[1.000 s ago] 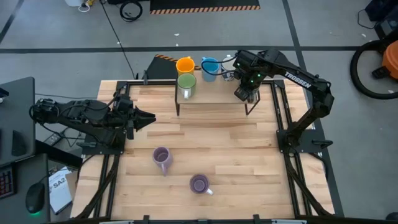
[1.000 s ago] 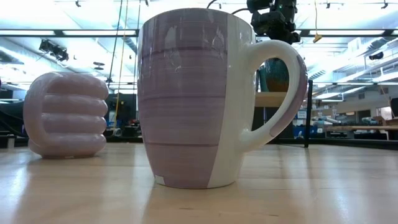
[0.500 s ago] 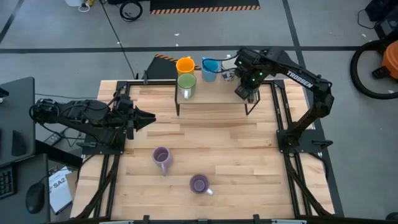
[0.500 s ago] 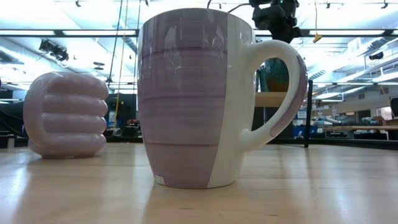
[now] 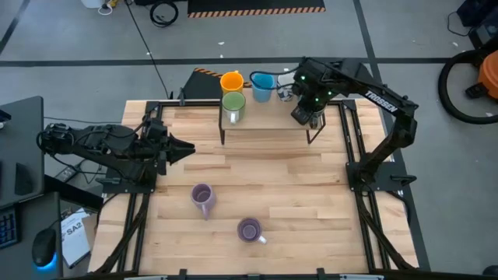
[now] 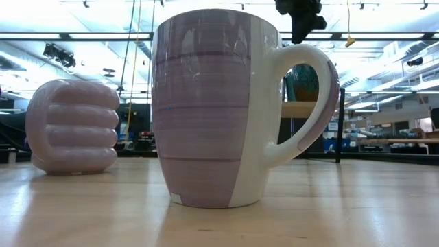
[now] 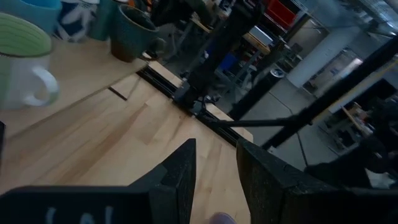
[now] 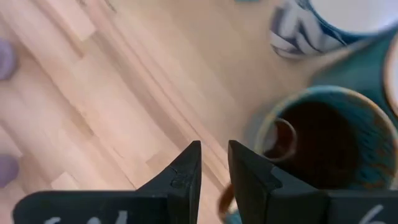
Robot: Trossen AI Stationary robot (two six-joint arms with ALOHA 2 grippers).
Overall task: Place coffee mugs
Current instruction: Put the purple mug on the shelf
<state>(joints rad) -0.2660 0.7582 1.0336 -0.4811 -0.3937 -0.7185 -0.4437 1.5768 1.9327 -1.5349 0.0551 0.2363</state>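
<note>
On the raised shelf (image 5: 268,124) at the table's far side stand an orange mug (image 5: 232,81), a green mug (image 5: 233,103), a blue mug (image 5: 262,84), a white-and-blue mug (image 8: 323,25) and a dark mug (image 8: 317,143). My right gripper (image 5: 308,117) hangs above the shelf's right end, pointing steeply down, narrowly open and empty, with the dark mug just beside its fingers (image 8: 186,171). Two lilac mugs (image 5: 203,198) (image 5: 249,230) rest on their bases on the table's near half. My left gripper (image 5: 185,148) waits open at the table's left.
The shelf stands on thin black legs (image 5: 223,134). Black frame rails (image 5: 350,148) run along the table's sides. The lilac mug (image 6: 212,110) fills the low view, with the fist-shaped lilac mug (image 6: 72,127) to its left. Bare wood lies between shelf and lilac mugs.
My right gripper has risen above the shelf's right end, leaving the dark mug standing on the shelf; in the low view it has climbed almost out of the picture's top.
</note>
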